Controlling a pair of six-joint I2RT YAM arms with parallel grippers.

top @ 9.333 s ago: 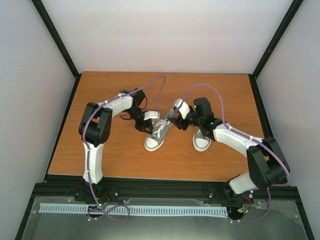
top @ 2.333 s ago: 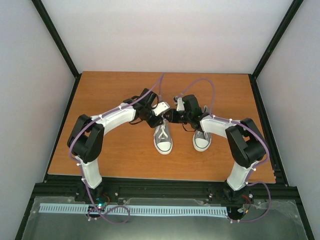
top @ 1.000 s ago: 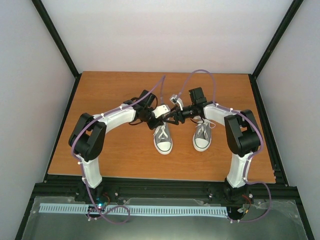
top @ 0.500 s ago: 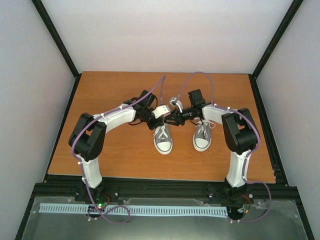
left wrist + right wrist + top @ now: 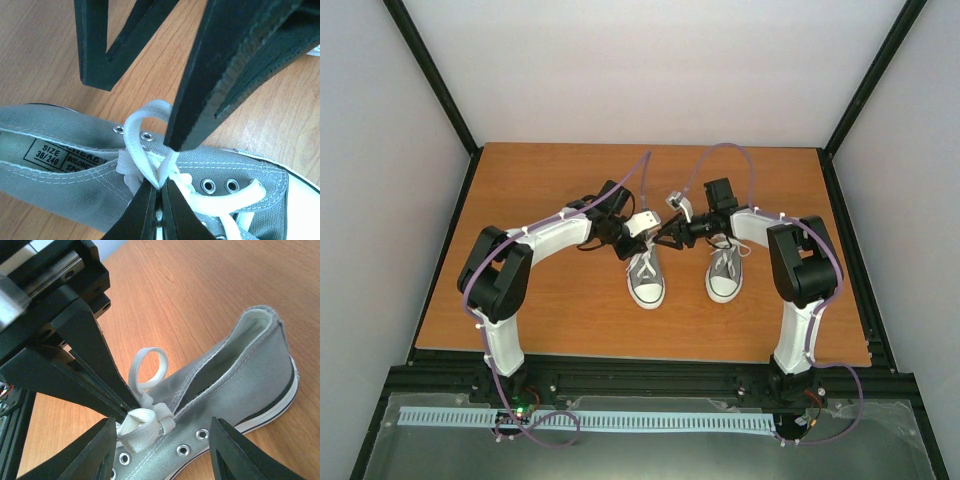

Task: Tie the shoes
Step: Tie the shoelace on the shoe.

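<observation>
Two grey shoes with white toe caps stand side by side, the left shoe [image 5: 646, 285] and the right shoe [image 5: 723, 278]. My left gripper [image 5: 160, 186] is shut on the white lace [image 5: 145, 120] of the left shoe, at the base of a small upright loop [image 5: 147, 367]. Over the same spot, my right gripper [image 5: 162, 442] is open; its fingers [image 5: 95, 455] straddle a folded bunch of lace [image 5: 140, 430] without clamping it. From above, both grippers meet over that shoe's tongue [image 5: 656, 238].
The right shoe's laces lie loose on the wooden table [image 5: 540, 300]. Black frame posts and white walls surround the table. A black rail [image 5: 640, 375] runs along the near edge by the arm bases.
The right wrist has shifted slightly over the left shoe's laces. The left arm holds still with the lace pinched. Seconds earlier, both grippers closed in on this shoe.
</observation>
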